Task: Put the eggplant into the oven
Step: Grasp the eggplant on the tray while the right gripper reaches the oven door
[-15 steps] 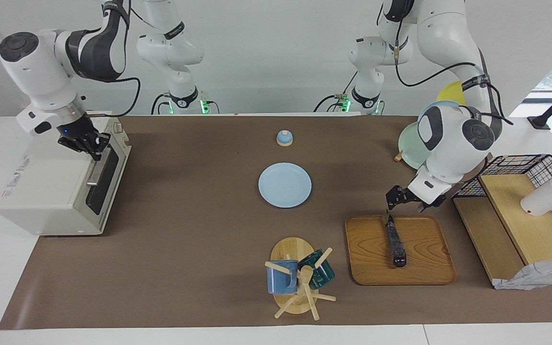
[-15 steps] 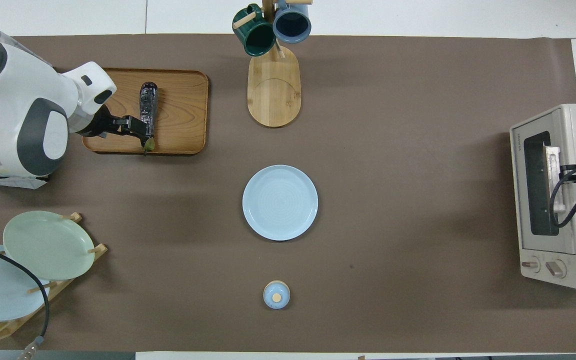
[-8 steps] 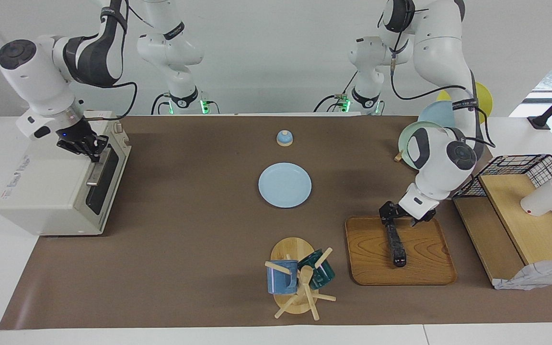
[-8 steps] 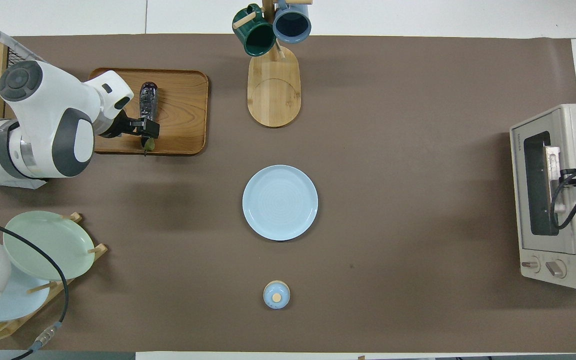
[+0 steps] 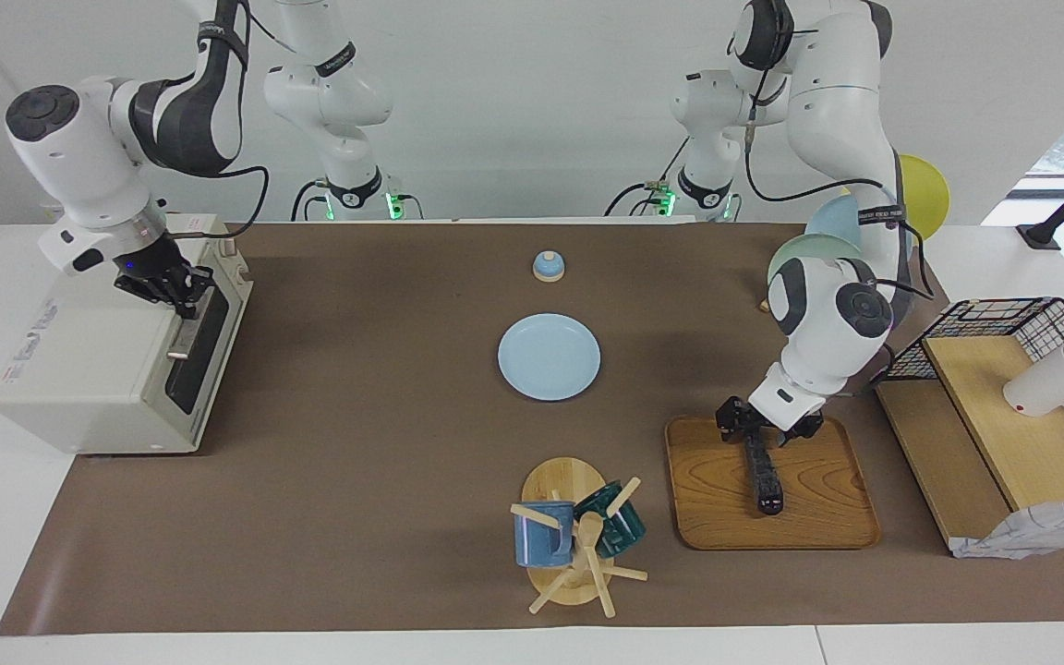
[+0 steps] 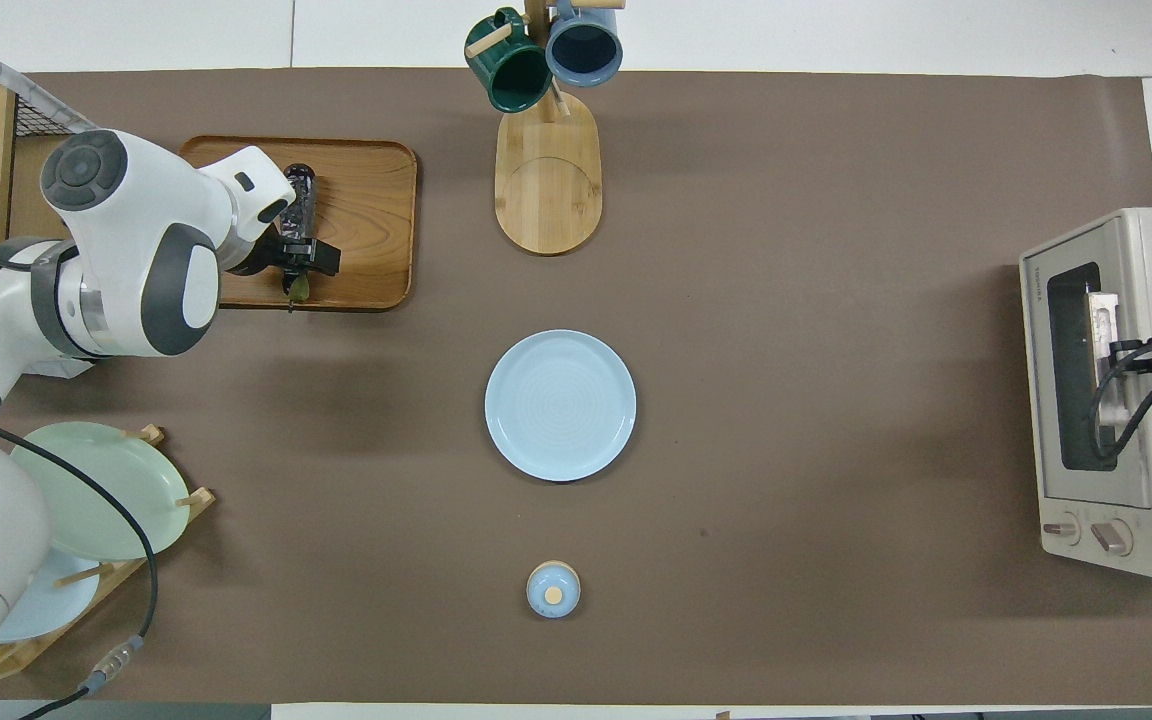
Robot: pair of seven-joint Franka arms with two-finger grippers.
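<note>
The dark eggplant (image 5: 764,478) (image 6: 298,195) lies crosswise on a wooden tray (image 5: 818,517) (image 6: 366,200) at the left arm's end of the table. My left gripper (image 5: 757,434) (image 6: 298,258) is low over its stem end, open, with a finger on each side of it. The cream oven (image 5: 89,369) (image 6: 1136,300) stands at the right arm's end with its door closed. My right gripper (image 5: 183,288) (image 6: 1121,348) is shut at the middle of the door's metal handle (image 5: 188,331). Whether it grips the handle is hidden.
A light blue plate (image 5: 549,356) (image 6: 560,405) lies mid-table, with a small blue lid (image 5: 548,266) nearer to the robots. A mug tree (image 5: 578,540) (image 6: 546,180) stands beside the tray. A plate rack (image 6: 96,490) and a wire shelf (image 5: 1003,406) flank the left arm.
My left gripper has come down from above the tray's edge and now straddles the eggplant's stem end. The right gripper has barely shifted at the oven handle.
</note>
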